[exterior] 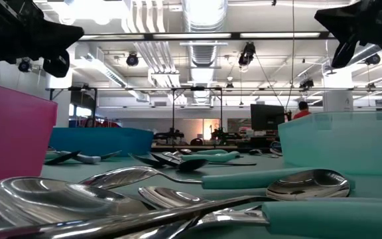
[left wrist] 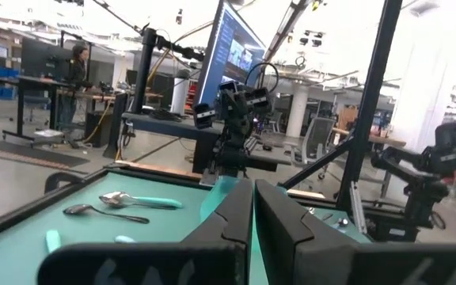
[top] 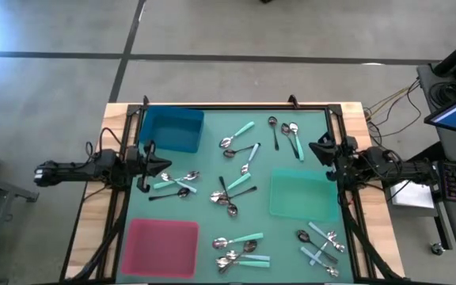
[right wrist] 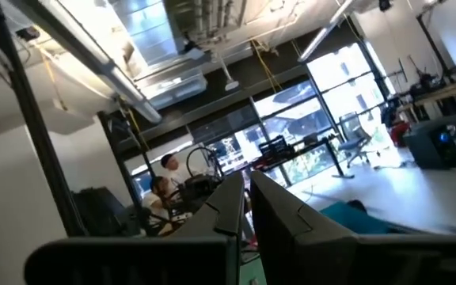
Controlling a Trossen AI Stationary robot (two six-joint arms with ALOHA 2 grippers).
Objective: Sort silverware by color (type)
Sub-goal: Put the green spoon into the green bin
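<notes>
Several spoons lie loose on the green mat: a cluster in the middle (top: 232, 194), some beside my left gripper (top: 176, 182), some toward the far edge (top: 283, 134), others along the near edge (top: 240, 249) and near right corner (top: 321, 245). Their handles are mint green, black or pale blue. The low view shows the nearest ones up close (exterior: 178, 199). My left gripper (top: 161, 165) hovers at the mat's left side, shut and holding nothing (left wrist: 253, 214). My right gripper (top: 317, 148) hovers at the right side, also shut and holding nothing (right wrist: 246, 202).
A blue tray (top: 172, 129) sits at the far left of the mat, a pink tray (top: 162, 245) at the near left, a pale green tray (top: 303, 195) on the right. A black frame (top: 236, 108) borders the mat. People show in the room behind.
</notes>
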